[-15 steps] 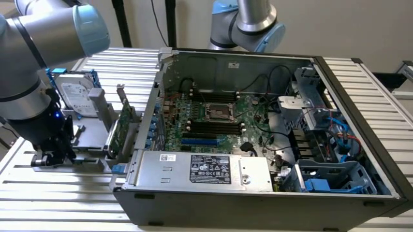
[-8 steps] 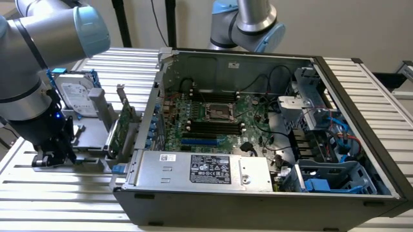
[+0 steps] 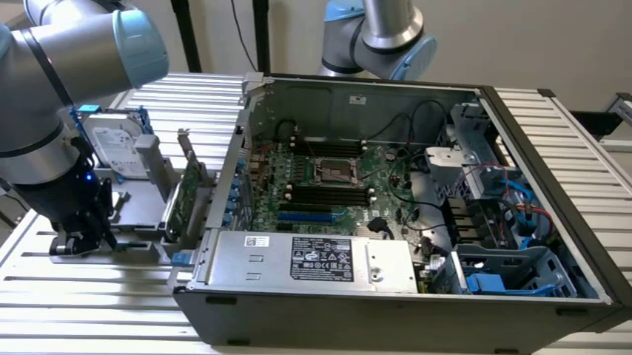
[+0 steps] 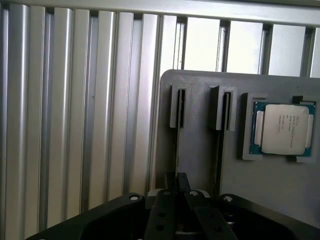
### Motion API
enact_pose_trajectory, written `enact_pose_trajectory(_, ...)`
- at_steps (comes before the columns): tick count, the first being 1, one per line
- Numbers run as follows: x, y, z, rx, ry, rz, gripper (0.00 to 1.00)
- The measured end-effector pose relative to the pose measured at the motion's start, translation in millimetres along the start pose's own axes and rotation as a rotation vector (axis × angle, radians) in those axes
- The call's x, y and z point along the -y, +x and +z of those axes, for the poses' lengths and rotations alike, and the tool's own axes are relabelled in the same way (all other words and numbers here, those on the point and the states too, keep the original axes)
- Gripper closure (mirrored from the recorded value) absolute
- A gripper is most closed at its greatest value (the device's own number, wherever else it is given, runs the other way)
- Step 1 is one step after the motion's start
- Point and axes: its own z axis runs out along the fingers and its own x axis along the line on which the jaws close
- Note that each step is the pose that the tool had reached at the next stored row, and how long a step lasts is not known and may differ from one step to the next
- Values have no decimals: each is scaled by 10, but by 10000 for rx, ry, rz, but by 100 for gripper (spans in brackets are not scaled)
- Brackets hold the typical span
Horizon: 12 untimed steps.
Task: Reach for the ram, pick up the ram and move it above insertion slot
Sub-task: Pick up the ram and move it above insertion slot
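Observation:
The ram (image 4: 177, 145) stands on edge in the grey holder (image 4: 200, 150), so it appears as a thin dark line running from a slotted post (image 4: 179, 106) down to my gripper (image 4: 176, 181). My two dark fingers (image 4: 169, 186) converge on that line with no gap visible, and the stick remains seated in its slot. In the exterior view my gripper (image 3: 81, 238) is lowered onto the holder (image 3: 133, 203) at the exterior view's left, outside the open computer case (image 3: 395, 296). The black memory slots (image 3: 326, 196) lie on the green motherboard inside the case.
A second slotted post (image 4: 222, 107) and a processor chip (image 4: 283, 129) share the holder. A silver hard drive (image 3: 114, 144) and a green expansion card (image 3: 188, 192) stand between my arm and the case wall. Another arm (image 3: 380, 37) rises behind the case. The table is ribbed aluminium.

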Motion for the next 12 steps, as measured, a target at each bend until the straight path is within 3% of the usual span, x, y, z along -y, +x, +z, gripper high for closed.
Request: enact_pose_trajectory(12,7,0,0,6,-5,357,87)
